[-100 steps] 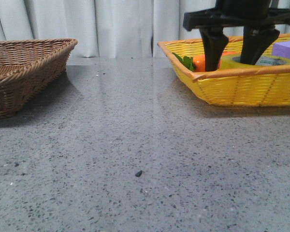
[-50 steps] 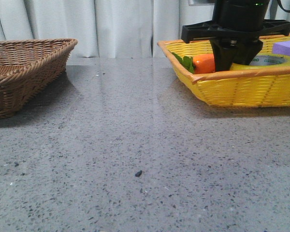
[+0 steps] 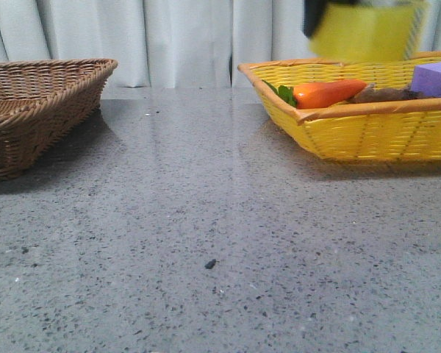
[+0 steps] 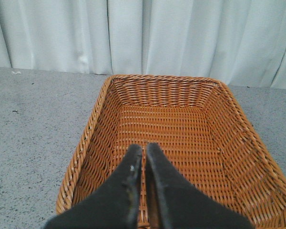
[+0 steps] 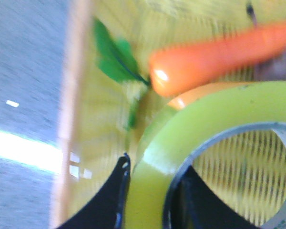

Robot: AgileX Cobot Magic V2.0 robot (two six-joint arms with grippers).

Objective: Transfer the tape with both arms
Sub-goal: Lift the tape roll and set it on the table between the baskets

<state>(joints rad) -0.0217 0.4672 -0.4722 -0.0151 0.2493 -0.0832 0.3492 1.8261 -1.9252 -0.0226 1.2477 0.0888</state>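
The yellow tape hangs blurred above the yellow basket at the top right of the front view. In the right wrist view the tape fills the lower right, and my right gripper is shut on its wall, one finger outside and one inside the core. Of that gripper the front view shows only a dark edge beside the tape. My left gripper is shut and empty, hovering over the brown wicker basket.
An orange carrot with green leaves and a purple block lie in the yellow basket. The brown basket stands at the left of the grey table. A small dark speck lies on the table's middle.
My right gripper closed on the tape in the yellow basket and has lifted it up out of the basket. The carrot now shows in full.
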